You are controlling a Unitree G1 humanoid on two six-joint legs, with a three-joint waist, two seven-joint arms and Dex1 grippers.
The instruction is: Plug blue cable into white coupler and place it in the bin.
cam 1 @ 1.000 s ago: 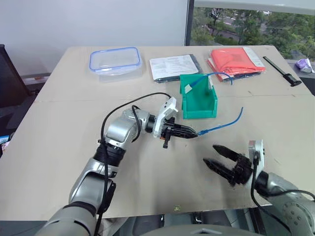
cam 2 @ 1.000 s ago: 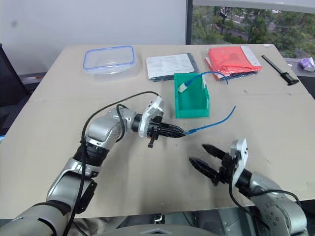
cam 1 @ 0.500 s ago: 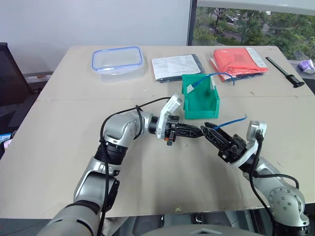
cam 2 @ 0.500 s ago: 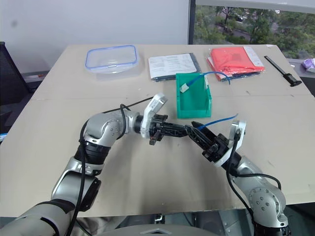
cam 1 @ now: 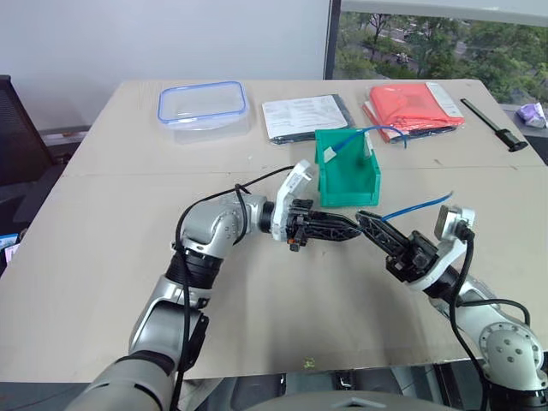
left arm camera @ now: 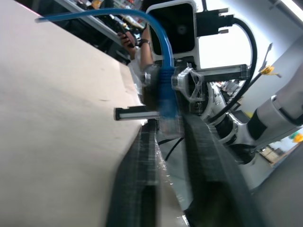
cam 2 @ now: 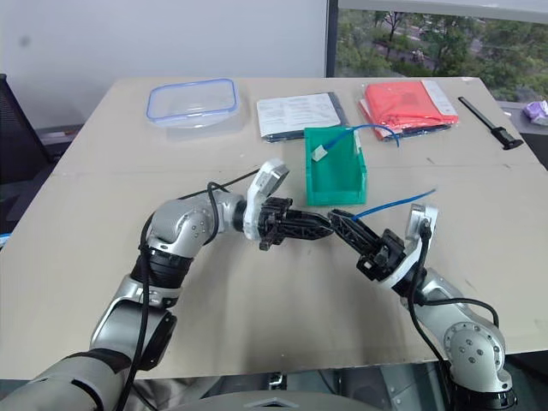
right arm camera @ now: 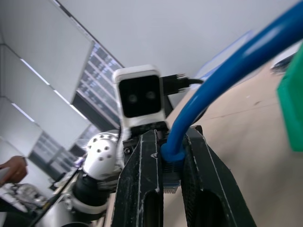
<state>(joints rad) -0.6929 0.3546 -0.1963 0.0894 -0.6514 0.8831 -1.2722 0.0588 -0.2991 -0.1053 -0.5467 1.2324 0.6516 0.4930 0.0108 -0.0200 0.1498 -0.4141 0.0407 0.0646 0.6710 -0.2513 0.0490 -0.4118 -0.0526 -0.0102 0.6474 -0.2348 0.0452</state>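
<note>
The blue cable [cam 1: 415,205] hangs above the table in front of the green bin [cam 1: 347,184]. My right gripper [cam 1: 366,224] is shut on its plug end [right arm camera: 171,153]. The cable arcs back over that wrist. My left gripper [cam 1: 349,229] points at the right one, tip to tip. Its fingers [left arm camera: 208,161] stand apart, with the plug [left arm camera: 168,111] at their tips. A second blue cable lies in the bin with a small white piece [cam 1: 330,153] on its end. I cannot tell whether that piece is the white coupler.
At the back of the table lie a clear container with a blue-rimmed lid [cam 1: 202,104], papers [cam 1: 304,116], a red folder [cam 1: 411,103] and a black tool [cam 1: 492,124]. The table's front edge runs close under both arms.
My right gripper rose from low near the table's front edge to the left gripper and shut on the cable's plug end. The left gripper's fingers parted. The cable's free end swung to the right.
</note>
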